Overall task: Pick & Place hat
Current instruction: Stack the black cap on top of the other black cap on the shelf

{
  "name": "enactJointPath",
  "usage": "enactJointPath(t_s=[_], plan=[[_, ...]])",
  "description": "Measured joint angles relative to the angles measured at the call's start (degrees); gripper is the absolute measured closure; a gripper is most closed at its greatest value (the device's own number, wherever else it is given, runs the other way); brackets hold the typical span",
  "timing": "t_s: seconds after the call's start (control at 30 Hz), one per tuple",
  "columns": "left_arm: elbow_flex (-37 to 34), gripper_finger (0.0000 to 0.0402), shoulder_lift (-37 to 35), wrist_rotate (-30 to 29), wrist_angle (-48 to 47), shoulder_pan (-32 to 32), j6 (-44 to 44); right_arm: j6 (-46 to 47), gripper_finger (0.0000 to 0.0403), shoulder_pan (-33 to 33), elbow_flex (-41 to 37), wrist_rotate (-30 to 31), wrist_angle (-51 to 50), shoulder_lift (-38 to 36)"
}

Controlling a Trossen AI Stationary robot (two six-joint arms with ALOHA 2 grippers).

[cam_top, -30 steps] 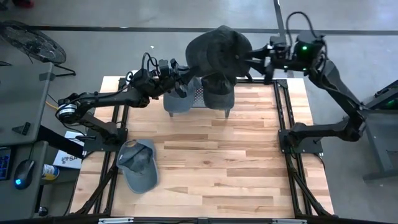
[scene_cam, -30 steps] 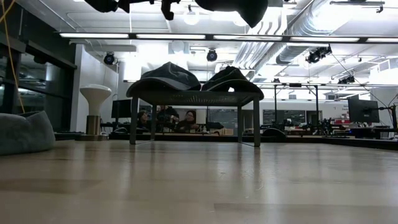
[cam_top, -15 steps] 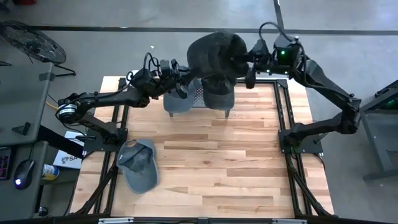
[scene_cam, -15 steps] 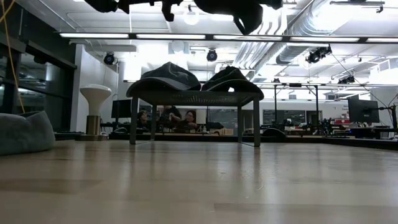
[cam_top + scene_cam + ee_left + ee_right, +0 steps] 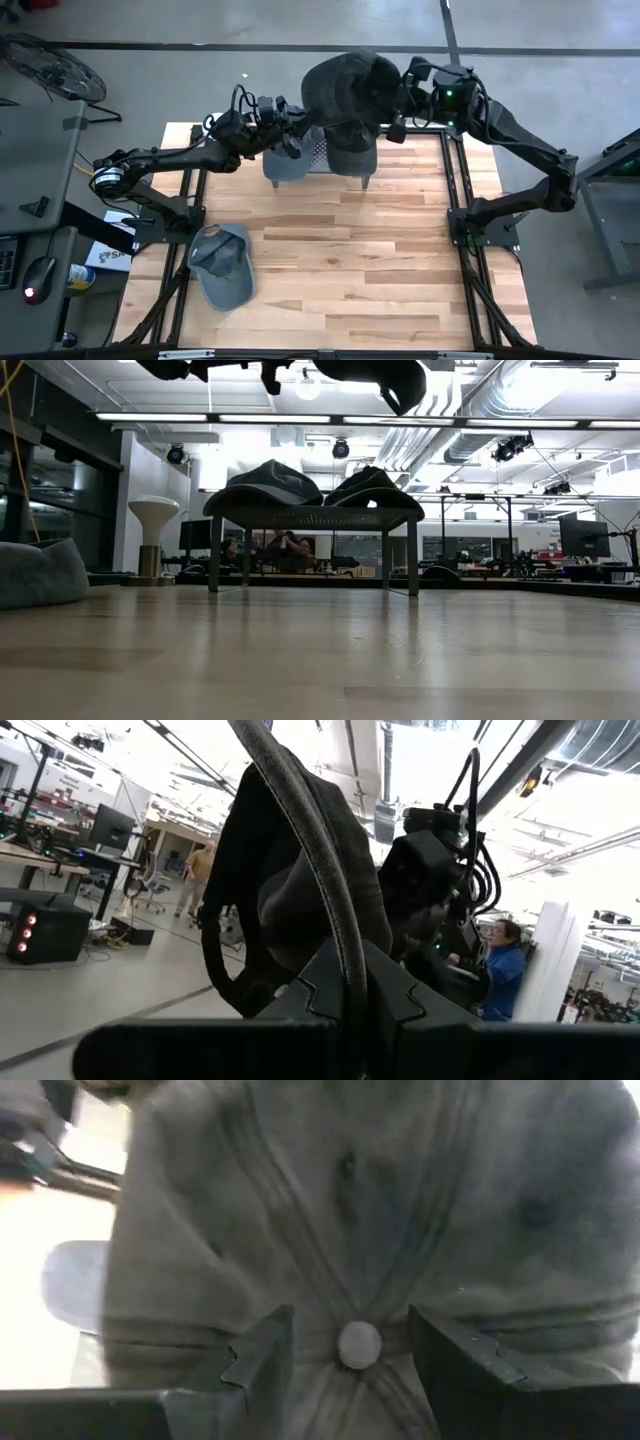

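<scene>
A dark grey hat hangs in the air over the table's far edge, its crown turned toward the right. My left gripper is shut on it from the left. My right gripper stands open at the crown, its two fingers on either side of the top button. On a low mesh stand at the far middle rest a blue-grey cap and a dark cap. Another grey cap lies flat on the table at the near left. My left gripper pinches the hat's thick stitched edge between its two fingers, which slant upward from the table's left. The hat stands up above the fingers, lifted clear of the stand and the table. My right gripper: I cannot tell whether its fingers touch the crown.
The stand's legs rise from the table's far middle, right under the held hat. Metal frame rails run along the table's left and right sides. Bare wood lies toward the near edge. People sit in the room beyond.
My right gripper has moved toward the table's left, up to the held hat's crown, and has rolled about its own axis. Its fingers stay apart as before. The hat has shifted a little, and my left gripper has kept nearly still.
</scene>
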Motion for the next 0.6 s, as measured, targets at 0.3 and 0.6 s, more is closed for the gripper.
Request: enactJointPath(t_s=[0.3, 0.6], plan=[[0.0, 0.0396, 0.0, 0.4, 0.7, 0.0, -1.5, -7.8, 0.0214, 1.0, -0.1, 4.1, -1.9, 0.2], [0.0, 0.0396, 0.0, 1.3, 0.9, 0.0, -3.0, -13.5, 0.0214, 1.0, 0.0, 7.0, -0.5, 1.9]])
